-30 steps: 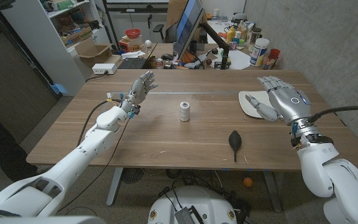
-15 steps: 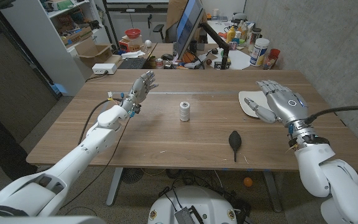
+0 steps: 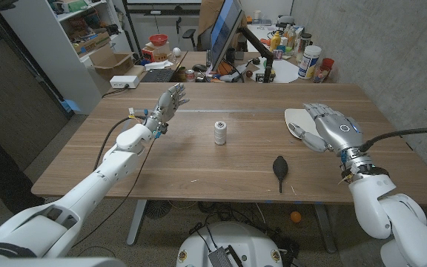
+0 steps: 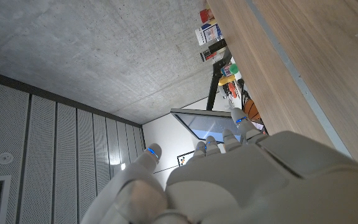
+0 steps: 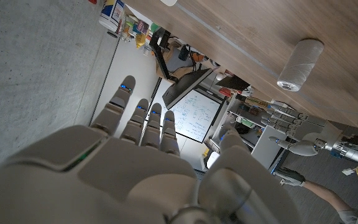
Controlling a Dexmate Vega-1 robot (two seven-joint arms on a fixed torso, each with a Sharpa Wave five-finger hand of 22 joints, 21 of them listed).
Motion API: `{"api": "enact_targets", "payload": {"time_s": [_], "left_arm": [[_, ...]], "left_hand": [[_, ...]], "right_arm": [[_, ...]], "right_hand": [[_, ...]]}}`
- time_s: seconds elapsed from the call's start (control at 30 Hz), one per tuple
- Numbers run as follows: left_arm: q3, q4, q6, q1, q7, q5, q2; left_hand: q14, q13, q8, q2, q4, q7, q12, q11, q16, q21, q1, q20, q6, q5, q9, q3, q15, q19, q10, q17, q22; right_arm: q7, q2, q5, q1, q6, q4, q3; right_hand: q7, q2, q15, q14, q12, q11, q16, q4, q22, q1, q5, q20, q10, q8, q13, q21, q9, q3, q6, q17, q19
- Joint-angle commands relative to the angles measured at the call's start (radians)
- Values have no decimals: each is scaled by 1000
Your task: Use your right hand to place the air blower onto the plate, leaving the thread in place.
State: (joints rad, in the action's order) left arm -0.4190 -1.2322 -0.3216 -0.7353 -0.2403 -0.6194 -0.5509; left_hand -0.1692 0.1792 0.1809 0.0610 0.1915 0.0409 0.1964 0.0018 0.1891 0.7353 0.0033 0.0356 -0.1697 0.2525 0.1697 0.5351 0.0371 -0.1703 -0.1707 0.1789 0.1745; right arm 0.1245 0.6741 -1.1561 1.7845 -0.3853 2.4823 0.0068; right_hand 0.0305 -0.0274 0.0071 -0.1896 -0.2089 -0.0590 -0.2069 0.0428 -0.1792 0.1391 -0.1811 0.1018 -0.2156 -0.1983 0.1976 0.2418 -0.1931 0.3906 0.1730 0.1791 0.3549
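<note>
The black air blower [image 3: 279, 168] lies on the wooden table [image 3: 199, 159] near the front edge, its thin nozzle pointing toward me. A white spool of thread [image 3: 220, 133] stands upright at the table's middle; the right wrist view shows the thread spool [image 5: 300, 65] too. A white plate [image 3: 296, 121] sits at the right rear, partly hidden by my right hand [image 3: 330, 127], which hovers open over the plate's near side, behind and to the right of the blower. My left hand [image 3: 167, 106] is raised open at the left rear.
A monitor [image 3: 224, 33], bottles, cans and clutter crowd a desk behind the table. A shelf with boxes stands at the back left. A cable runs along my left forearm.
My right hand has drifted slightly down. The left hand, the blower and the thread have not moved.
</note>
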Motion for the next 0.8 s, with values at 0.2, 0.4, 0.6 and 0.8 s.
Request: {"api": "enact_targets", "payload": {"time_s": [0.2,0.4,0.6,0.8], "left_arm": [[-4,4,3,1,-6,3,-1],[-5,6,3,2,-9,2,-1],[-7,8,7,5,-10,5,-3],[-10,11,11,8,-14,7,-3]], "left_hand": [[-7,3,1,123,0,6,1,2,4,-4,2,5,-7,10,6,9,4,-65,-26,3,6],[-7,3,1,123,0,5,1,2,4,-5,2,6,-7,10,6,9,5,-65,-26,3,6],[-7,3,1,122,0,6,1,1,4,-7,2,7,-7,10,6,9,4,-65,-26,3,6],[-7,3,1,122,0,6,1,1,4,-7,2,7,-7,10,6,9,5,-64,-26,3,6]], "right_arm": [[-5,34,50,-6,-8,-21,-45],[-4,51,65,-32,-15,-42,-76],[-8,68,83,-61,-34,-66,-108],[-4,90,98,-76,-54,-77,-128]], "right_hand": [[1,8,2,-2,2,5,4,6,-1,-1,0,1,4,3,5,-2,-2,2,-9,3,5],[0,8,1,1,3,3,6,8,-1,1,-1,0,4,3,5,-3,-2,3,-10,3,6],[-3,6,1,3,4,4,8,11,-1,4,-1,1,6,4,6,-4,-2,4,-13,3,8],[-1,6,1,4,4,4,9,14,-1,5,-1,1,6,4,6,-5,-2,4,-14,3,8]]}}
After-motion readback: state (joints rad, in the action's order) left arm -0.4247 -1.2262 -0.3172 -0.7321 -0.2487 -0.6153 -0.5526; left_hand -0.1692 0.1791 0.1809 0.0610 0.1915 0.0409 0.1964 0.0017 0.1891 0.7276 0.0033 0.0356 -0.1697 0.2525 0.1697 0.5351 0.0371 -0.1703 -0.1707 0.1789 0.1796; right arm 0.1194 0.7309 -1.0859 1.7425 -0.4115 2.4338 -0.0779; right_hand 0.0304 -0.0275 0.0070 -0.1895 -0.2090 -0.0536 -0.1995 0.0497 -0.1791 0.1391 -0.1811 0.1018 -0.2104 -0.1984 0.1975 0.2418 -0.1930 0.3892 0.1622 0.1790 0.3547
